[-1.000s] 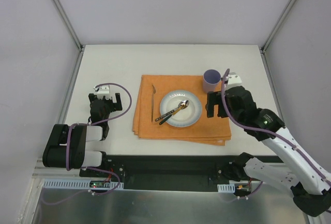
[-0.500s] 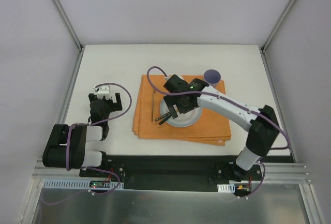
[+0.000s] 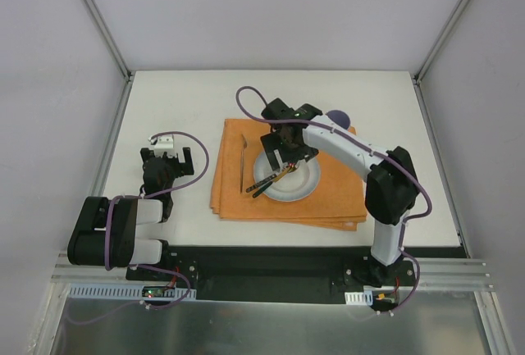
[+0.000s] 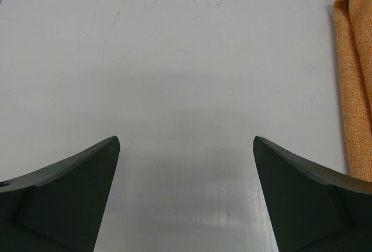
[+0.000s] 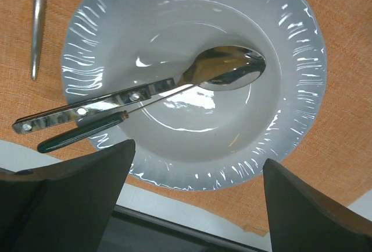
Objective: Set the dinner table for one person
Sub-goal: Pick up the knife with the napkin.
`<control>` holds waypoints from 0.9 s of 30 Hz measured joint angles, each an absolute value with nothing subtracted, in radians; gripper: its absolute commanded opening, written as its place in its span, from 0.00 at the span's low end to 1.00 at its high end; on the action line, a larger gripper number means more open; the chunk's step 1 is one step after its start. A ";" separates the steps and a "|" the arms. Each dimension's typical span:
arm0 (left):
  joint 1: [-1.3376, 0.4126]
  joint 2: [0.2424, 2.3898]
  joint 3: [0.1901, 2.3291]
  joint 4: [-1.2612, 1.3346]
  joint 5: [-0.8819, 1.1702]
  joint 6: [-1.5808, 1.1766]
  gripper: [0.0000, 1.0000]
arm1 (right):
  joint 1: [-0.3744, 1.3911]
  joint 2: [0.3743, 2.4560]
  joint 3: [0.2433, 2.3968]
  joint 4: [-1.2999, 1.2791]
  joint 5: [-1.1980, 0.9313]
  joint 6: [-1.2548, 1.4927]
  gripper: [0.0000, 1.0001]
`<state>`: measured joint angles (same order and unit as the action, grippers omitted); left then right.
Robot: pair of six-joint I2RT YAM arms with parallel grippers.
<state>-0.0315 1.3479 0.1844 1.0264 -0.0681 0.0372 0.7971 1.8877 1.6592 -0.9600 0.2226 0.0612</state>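
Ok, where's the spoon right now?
The spoon lies in the white plate on the orange placemat near the middle of the table, alongside a dark-handled knife; seen from overhead, the open right gripper hangs right above it.

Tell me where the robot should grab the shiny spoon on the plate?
Probably grip the shiny metal spoon by its flat handle, where it sticks out past the round white ribbed plate, coming straight down, jaws across the narrow width. Its bowl lies low inside the plate.

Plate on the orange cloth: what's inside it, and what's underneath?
A spoon and a green-handled utensil lie in the plate, handles overhanging. The orange cloth lies under it; the covered part is hidden.
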 measured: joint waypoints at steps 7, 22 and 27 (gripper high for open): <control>-0.031 1.348 0.184 1.026 -0.068 0.037 0.99 | 0.648 1.887 1.626 -0.979 0.131 0.049 0.94; -0.031 1.348 0.184 1.027 -0.068 0.037 0.99 | 0.667 1.961 1.958 -1.082 0.192 0.544 1.00; -0.031 1.348 0.184 1.027 -0.068 0.037 0.99 | 0.686 1.958 1.872 -1.057 0.239 0.835 0.99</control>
<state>-0.0315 1.3479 0.1844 1.0267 -0.0677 0.0368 0.6861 1.9583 1.8721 -1.0569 0.2386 0.8352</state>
